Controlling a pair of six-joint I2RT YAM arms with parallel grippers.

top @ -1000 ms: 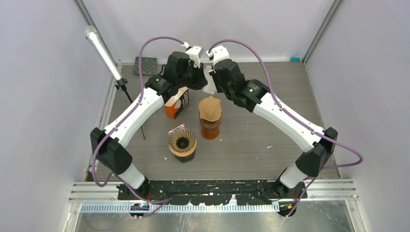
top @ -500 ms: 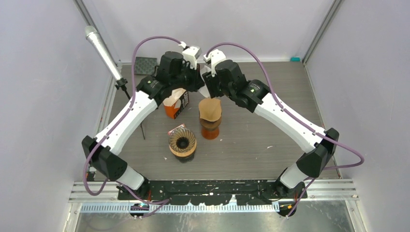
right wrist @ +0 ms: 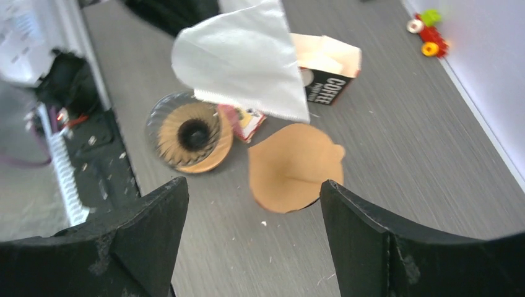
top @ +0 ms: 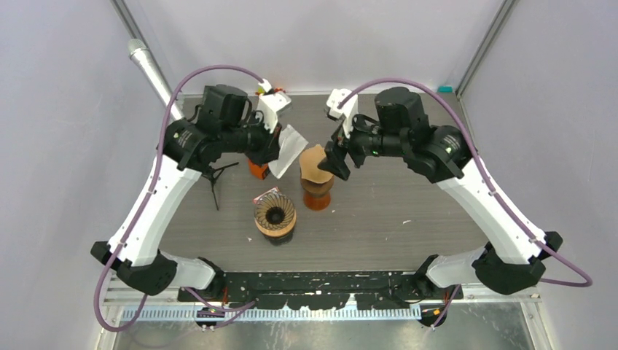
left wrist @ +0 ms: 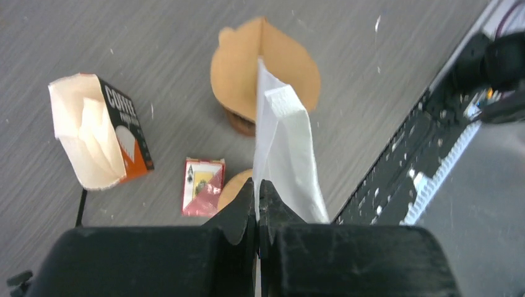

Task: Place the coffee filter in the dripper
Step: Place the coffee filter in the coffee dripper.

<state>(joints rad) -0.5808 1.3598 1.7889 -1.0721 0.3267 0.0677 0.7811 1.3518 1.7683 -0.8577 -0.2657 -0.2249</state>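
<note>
The dripper [top: 275,215] sits nearest; behind it the coffee box [left wrist: 121,133] (left) and the filter-topped stand [top: 316,191] (right).

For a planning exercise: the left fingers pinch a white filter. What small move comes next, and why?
Probably carry the white filter, pinched in the left fingers, toward the robot and over the empty dripper. The right fingers stand open, clear of the paper, so nothing else holds it.

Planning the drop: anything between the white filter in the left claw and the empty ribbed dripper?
Nothing visible. The white paper filter hangs from the shut left claw; the amber ribbed dripper sits open and empty, nearer the bases. The brown paper cone stands beside that path, not across it.
</note>
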